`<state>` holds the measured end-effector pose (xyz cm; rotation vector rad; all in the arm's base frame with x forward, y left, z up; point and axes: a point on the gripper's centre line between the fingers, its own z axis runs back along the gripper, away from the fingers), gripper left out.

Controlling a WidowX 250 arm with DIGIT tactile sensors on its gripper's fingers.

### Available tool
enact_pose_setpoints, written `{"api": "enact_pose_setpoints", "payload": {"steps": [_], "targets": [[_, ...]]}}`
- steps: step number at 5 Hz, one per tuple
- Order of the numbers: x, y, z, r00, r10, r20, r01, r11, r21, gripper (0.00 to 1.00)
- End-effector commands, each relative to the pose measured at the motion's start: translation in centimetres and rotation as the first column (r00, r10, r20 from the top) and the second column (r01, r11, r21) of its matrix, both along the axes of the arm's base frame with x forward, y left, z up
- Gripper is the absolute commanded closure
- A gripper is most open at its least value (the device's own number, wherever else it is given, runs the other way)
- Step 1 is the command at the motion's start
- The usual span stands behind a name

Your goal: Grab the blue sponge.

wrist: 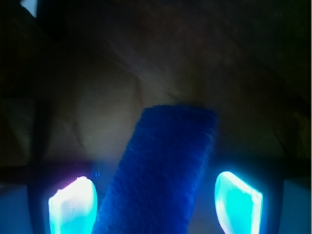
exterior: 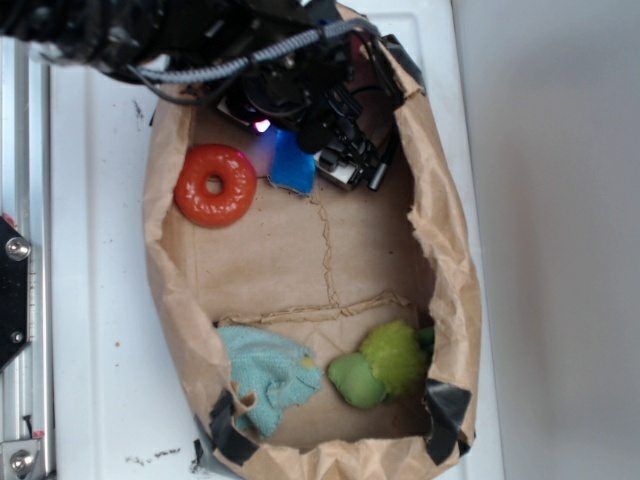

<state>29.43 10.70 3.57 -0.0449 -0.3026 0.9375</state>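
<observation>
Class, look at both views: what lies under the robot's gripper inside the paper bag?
The blue sponge lies on the brown paper bag floor, between the gripper fingers, which stand apart. The arm covers part of the sponge in the exterior view.

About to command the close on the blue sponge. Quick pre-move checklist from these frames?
1. Blue sponge between the fingers: ok, one glowing pad on each side in the wrist view.
2. Tool open: ok, gaps show on both sides of the sponge.
3. Sponge centred: not ok, it lies angled and nearer one pad.
4. Orange ring clear of the tool: ok, apart to the side.
5. Paper bag wall clearance: cannot tell, arm hides it.
6. Pad depth on the sponge: cannot tell.
</observation>
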Motion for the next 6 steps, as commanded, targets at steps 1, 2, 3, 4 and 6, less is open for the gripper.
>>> {"api": "enact_pose_setpoints", "payload": {"steps": [1,2,3,4,6], "targets": [[0.4,0.1,0.2,0.999,0.047,0.025,-0.049,0.996,0.081,1.0],[0.4,0.4,1.7,0.999,0.027,0.036,-0.029,0.998,0.058,1.0],[0.2,0.1,3.8,0.993,-0.091,0.081,0.085,0.994,0.072,1.0],[-0.2,-1.6,6.8,0.977,-0.168,0.134,0.158,0.984,0.085,1.0],[-1.3,-5.4,12.2,0.903,-0.427,0.047,0.424,0.904,0.056,1.0]]}}
